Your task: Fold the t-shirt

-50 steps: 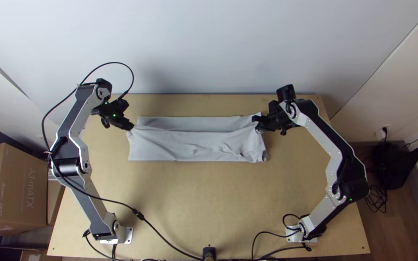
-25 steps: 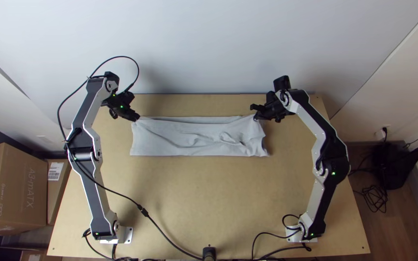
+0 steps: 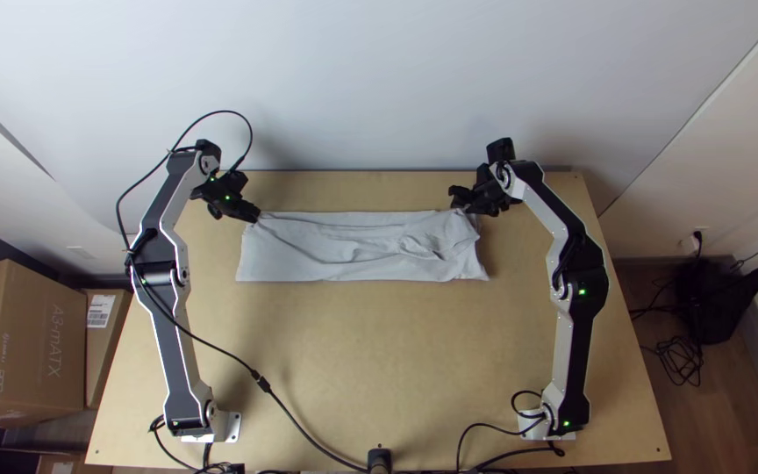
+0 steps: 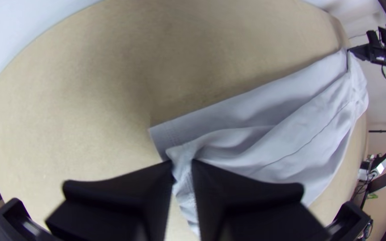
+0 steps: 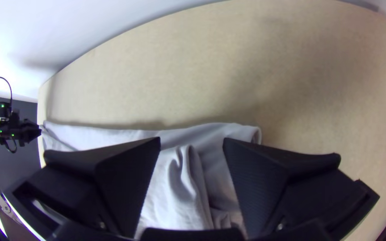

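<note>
1 tee [image 3: 344,250], edge part-hidden by L end effector [image 3: 255,216], layer ct unclear

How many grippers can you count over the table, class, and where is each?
2. The left gripper is letting go of the shirt at its far left corner; the right gripper is open at its far right corner.

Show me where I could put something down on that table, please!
The biggest bare patch of table is in front, bordered by the t-shirt, left arm and right arm. A thinner strip runs between the t-shirt and the wall. It's crowded at the t-shirt's far corners, by the left gripper and right gripper.
</note>
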